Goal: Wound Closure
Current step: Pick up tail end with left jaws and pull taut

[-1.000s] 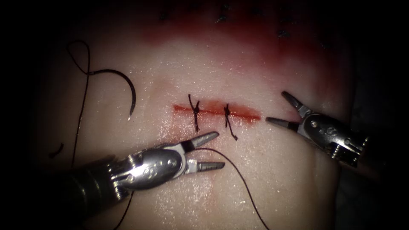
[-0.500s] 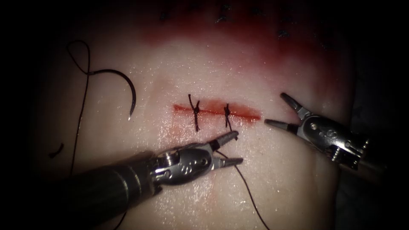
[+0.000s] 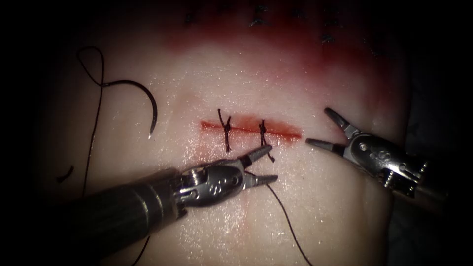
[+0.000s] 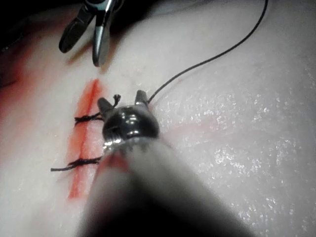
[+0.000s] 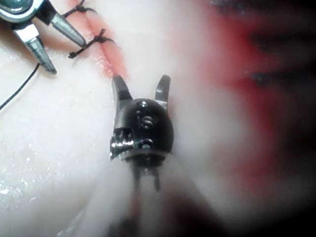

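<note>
So the pale pink slab of pork tissue (image 3: 315,207) has a short red horizontal cut (image 3: 250,129) in the middle of the endoscope frame, with two dark knotted stitches (image 3: 225,129) across it, the second one (image 3: 262,130) a bit to the right. The left arm's shiny steel claw (image 3: 266,164) comes in from the lower left and sits just below the cut, jaws spread apart and gripping nothing; its upper jaw tip is right at the dangling tail of the right-hand stitch, touching or nearly so, hard to call. A long thin black thread (image 3: 288,221) runs from between those jaws down toward the bottom edge of the frame. In the left wrist view you can see that same claw (image 4: 121,102) with the stitch tail curling just between its tips. The right arm's steel claw (image 3: 318,129) is off the right end of the cut, also wide open and empty, lower tip just beside the cut's end; the right wrist view shows it (image 5: 141,88) spread the same way. The dark curved needle (image 3: 148,101) lies loose on the tissue in the upper left of the frame, well apart from both claws, not in the tissue, with its thread looping above it. A tiny cut scrap of thread (image 3: 64,174) lies at far left.
</note>
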Controlling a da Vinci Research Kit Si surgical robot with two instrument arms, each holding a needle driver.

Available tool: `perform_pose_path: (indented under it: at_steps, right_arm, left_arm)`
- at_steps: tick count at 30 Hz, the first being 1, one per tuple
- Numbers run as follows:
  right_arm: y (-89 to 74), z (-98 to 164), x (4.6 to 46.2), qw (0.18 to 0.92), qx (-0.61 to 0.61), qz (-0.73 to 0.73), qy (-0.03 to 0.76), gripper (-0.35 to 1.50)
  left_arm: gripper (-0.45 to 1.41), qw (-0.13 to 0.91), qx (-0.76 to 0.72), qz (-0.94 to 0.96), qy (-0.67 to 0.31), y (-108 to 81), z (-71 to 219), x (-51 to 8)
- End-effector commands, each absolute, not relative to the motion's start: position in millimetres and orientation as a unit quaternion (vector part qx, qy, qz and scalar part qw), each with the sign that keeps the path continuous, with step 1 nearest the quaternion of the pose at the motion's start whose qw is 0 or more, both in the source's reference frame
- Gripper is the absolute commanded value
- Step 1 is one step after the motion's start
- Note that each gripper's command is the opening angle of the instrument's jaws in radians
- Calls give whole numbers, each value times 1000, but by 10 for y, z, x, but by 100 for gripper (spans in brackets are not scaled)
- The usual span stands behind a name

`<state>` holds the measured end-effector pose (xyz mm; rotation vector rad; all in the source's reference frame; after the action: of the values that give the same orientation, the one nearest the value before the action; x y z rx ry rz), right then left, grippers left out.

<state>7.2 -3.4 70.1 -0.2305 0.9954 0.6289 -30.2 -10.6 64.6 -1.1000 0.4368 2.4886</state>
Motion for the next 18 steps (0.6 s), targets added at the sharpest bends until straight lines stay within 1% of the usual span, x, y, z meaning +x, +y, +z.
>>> perform_pose_path:
  at_steps: [1,8,9,12,18]
  right_arm:
    - [-33,707,78,825,-109,295,469,136]
    - [-33,708,78,825,-109,295,469,135]
    - [-33,708,78,825,-109,295,470,135]
    - [-34,708,78,825,-109,295,470,135]
    - [-33,709,77,825,-109,294,470,133]
  left_arm:
    - [29,189,-392,887,157,-103,652,-308]
    - [-1,185,-391,887,164,-99,654,-312]
    - [-7,182,-391,887,165,-99,654,-313]
    - [-35,173,-391,888,167,-99,653,-312]
    - [-35,164,-398,887,168,-102,647,-309]
